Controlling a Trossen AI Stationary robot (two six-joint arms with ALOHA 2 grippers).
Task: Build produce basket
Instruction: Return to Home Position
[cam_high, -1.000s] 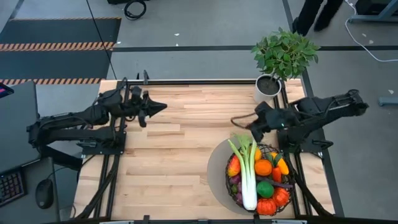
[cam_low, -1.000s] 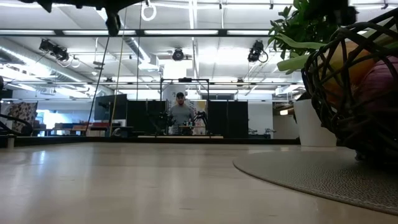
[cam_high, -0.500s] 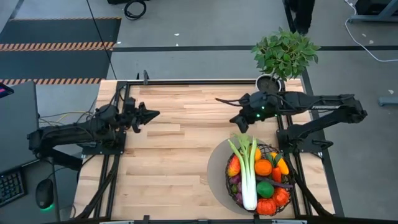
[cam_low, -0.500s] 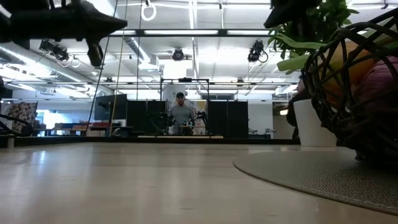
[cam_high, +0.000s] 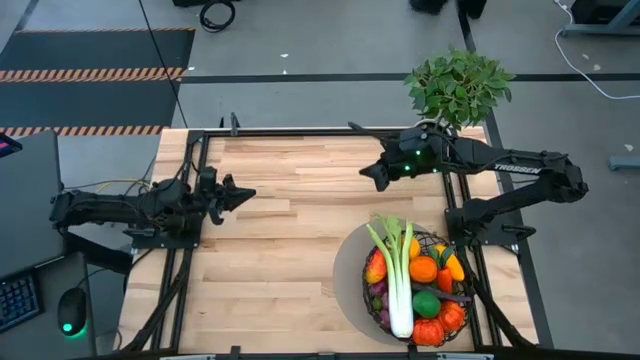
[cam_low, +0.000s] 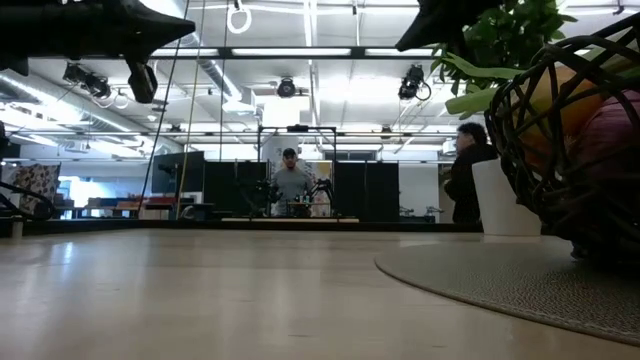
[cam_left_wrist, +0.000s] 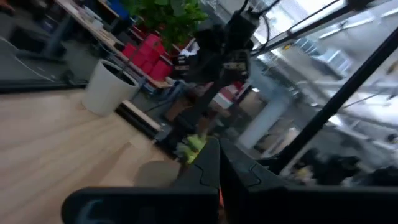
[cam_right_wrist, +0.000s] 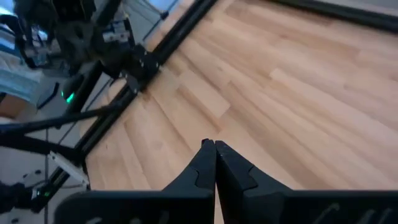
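The dark woven wire basket (cam_high: 440, 262) stands on a round grey mat (cam_high: 348, 268) at the table's near right. It is full of produce: a green-white leek (cam_high: 398, 280), an orange (cam_high: 423, 268), a lime (cam_high: 427, 303) and small pumpkins (cam_high: 432, 330). In the low view the basket (cam_low: 560, 150) fills the right side. My left gripper (cam_high: 248, 192) hangs shut over the table's left edge. My right gripper (cam_high: 366, 173) hangs shut in the air over the far middle of the table, beyond the basket. Both wrist views show shut, empty fingertips (cam_left_wrist: 217, 149) (cam_right_wrist: 210, 144).
A leafy potted plant (cam_high: 458, 85) in a white pot (cam_high: 432, 138) stands at the far right corner. Bare wood (cam_high: 290, 260) lies between the arms, left of the mat. Beyond the table, one person (cam_low: 290, 180) sits far off and another (cam_low: 465, 175) stands near the pot.
My left gripper has sunk and drawn back toward the table's left and near edges, rolling a little. My right arm has unfolded and swung away from the basket toward the far edge and the table's middle. Both stay shut. The basket has kept still.
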